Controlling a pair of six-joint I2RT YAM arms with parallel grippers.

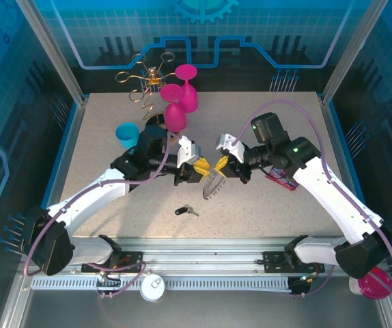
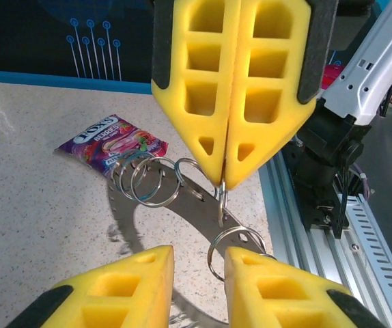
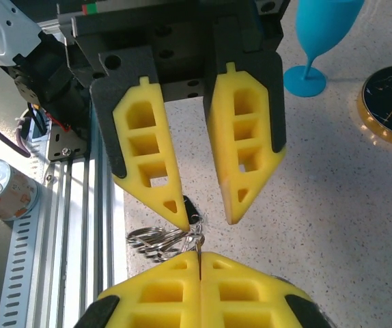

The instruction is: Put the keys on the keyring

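Note:
The keyring (image 1: 211,186), a dark flat ring fringed with silvery split rings, hangs well above the table at its middle. My right gripper (image 1: 220,164) is shut on its upper rim. In the left wrist view the right gripper (image 2: 222,183) pinches a link above the dark band of the keyring (image 2: 199,203). My left gripper (image 1: 199,166) faces it, open, its fingertips (image 2: 156,256) on either side of one split ring without touching it. The keys (image 1: 186,211), with a black head and short blades, lie on the table nearer the front; their black head (image 3: 192,205) shows below the open left gripper (image 3: 208,222).
Pink goblets (image 1: 177,102), a blue goblet (image 1: 128,133) and a gold wire rack (image 1: 145,78) stand at the back left. A candy pack (image 2: 110,145) lies under the right arm. A can (image 3: 1,188) sits past the table's front rail.

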